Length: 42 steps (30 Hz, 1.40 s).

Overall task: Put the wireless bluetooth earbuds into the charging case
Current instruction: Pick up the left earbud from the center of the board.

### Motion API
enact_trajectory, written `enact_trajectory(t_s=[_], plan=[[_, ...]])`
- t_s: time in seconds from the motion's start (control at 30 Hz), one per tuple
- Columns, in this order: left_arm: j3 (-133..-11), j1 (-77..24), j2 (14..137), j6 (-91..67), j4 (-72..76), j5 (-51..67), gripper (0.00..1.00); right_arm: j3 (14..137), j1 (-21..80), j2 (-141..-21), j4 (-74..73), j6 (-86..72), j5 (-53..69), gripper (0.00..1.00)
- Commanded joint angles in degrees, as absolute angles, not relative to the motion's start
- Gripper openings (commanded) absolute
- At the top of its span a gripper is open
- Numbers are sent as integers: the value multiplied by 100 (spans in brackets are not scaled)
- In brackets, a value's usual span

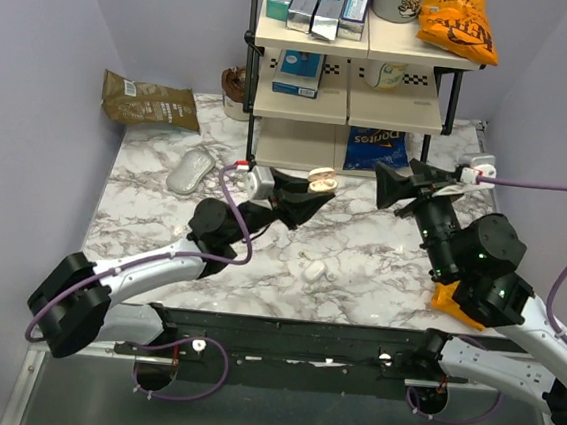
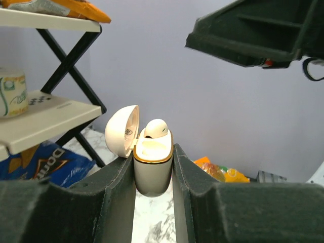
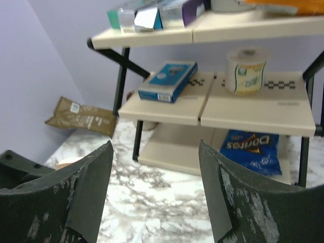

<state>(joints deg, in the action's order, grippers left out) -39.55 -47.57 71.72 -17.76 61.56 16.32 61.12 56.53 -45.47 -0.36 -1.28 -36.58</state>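
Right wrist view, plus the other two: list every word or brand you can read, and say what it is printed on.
"Doritos": on the blue bag below the middle shelf.
Too small or blurred to read: the print on the blue box, the label on the wrapped roll, the sticker on the brown bag, the lettering on the orange bag, the mark inside the lid of the charging case.

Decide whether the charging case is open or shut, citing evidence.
Open. The charging case stands upright with its lid hinged back to one side, exposing an earbud seated inside.
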Motion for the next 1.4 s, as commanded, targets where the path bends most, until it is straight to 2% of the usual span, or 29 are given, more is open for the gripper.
enact_trajectory(t_s=[0.0,0.23,0.43,0.63,0.9,1.23,1.37], plan=[[-3087,-4746,6146,-1425,6101,1118,0,5583,5625,-4869,-1087,-737,-3772,76],[-1847,-4816,3827,-1283,4624,116,0,4913,5590,-6027,-1433,-1494,-2016,75],[-1406,-4851,2876,-1511,3885,-351,0,5194,5546,-7443,-1380,-1732,-1592,69],[-1310,-4860,2392,-1591,3543,-562,0,5475,5493,-8471,-1424,-1073,-1038,68],[-1327,-4869,2057,-1775,3235,-800,0,5704,5458,-9149,-1485,-738,-853,69],[-1310,-4869,1986,-1819,3173,-782,0,5853,5107,-9808,-1468,-598,-782,57],[-1292,-4869,2065,-1811,3278,-782,0,5862,5054,-9870,-1450,-571,-695,56]])
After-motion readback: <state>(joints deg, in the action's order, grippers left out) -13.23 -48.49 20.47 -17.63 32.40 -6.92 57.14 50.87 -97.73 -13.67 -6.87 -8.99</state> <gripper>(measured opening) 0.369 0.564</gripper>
